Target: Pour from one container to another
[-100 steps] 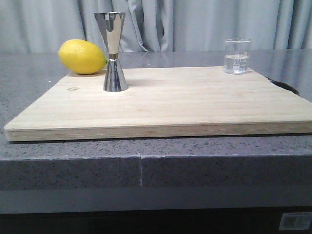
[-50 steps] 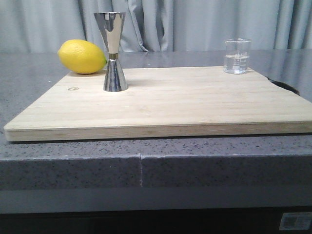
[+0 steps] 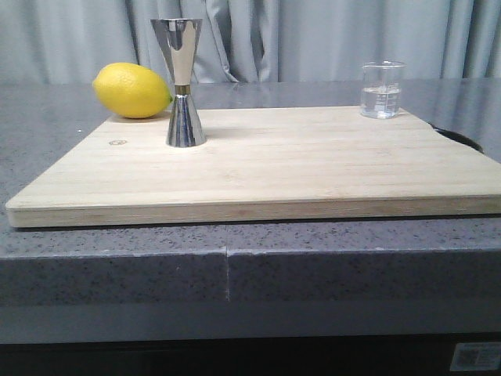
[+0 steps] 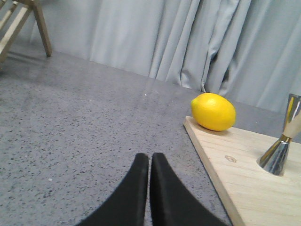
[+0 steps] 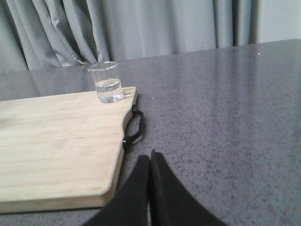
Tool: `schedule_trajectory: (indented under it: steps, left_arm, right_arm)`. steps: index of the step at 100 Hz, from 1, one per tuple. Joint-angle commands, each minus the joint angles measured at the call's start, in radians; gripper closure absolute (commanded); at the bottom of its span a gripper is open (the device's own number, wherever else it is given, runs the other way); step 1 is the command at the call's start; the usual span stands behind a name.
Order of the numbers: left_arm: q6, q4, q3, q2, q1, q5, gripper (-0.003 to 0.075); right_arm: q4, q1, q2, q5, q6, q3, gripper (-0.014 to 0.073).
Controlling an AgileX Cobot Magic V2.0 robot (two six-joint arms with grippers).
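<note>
A small clear glass beaker (image 3: pixel 382 90) with a little clear liquid stands at the far right corner of the wooden board (image 3: pixel 266 176); the right wrist view shows the beaker (image 5: pixel 107 82) too. The tall steel jigger (image 3: pixel 183 82) stands upright on the board's left part, and its lower cone (image 4: pixel 281 153) shows in the left wrist view. My left gripper (image 4: pixel 150 157) is shut and empty over the grey counter, left of the board. My right gripper (image 5: pixel 149 157) is shut and empty over the counter, right of the board. Neither gripper shows in the front view.
A yellow lemon (image 3: pixel 131 91) lies at the board's far left corner, behind the jigger. A black handle (image 5: pixel 133 129) sticks out of the board's right edge. Grey curtains hang behind the counter. A wooden chair leg (image 4: pixel 41 26) stands far left.
</note>
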Motion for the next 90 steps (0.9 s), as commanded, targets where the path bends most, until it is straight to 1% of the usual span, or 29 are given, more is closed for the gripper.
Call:
schedule_trajectory:
  steps: [1,14,24,39,52,68,90]
  left_arm:
    - [-0.005,-0.008,-0.101,0.042,-0.007,0.0,0.0739]
    - [-0.003,-0.004,-0.219,0.184,-0.007,0.087,0.0739]
    - [0.012,-0.002,-0.339,0.309,-0.007,0.135,0.0739]
    - [0.086,-0.002,-0.52,0.498,-0.007,0.217,0.0739]
    - [0.097,-0.002,-0.641,0.614,-0.007,0.246,0.0739]
    - [0.107,-0.004,-0.701,0.698,-0.007,0.243,0.0739]
    - [0.109,-0.004,-0.705,0.744,-0.007,0.222,0.0739]
  right_arm:
    - [0.006,-0.005,0.058,-0.039,-0.004,-0.107,0.0662]
    - [0.006,-0.005,0.16,0.023,-0.004,-0.229,0.0662]
    - [0.006,-0.005,0.254,0.051,-0.004,-0.319,0.0662]
    - [0.006,-0.005,0.399,0.085,-0.004,-0.442,0.0662]
    - [0.006,-0.005,0.503,0.107,-0.004,-0.517,0.0662]
    - [0.006,-0.005,0.571,0.097,-0.004,-0.553,0.0662]
    - [-0.005,-0.005,0.586,0.036,-0.006,-0.558,0.0657]
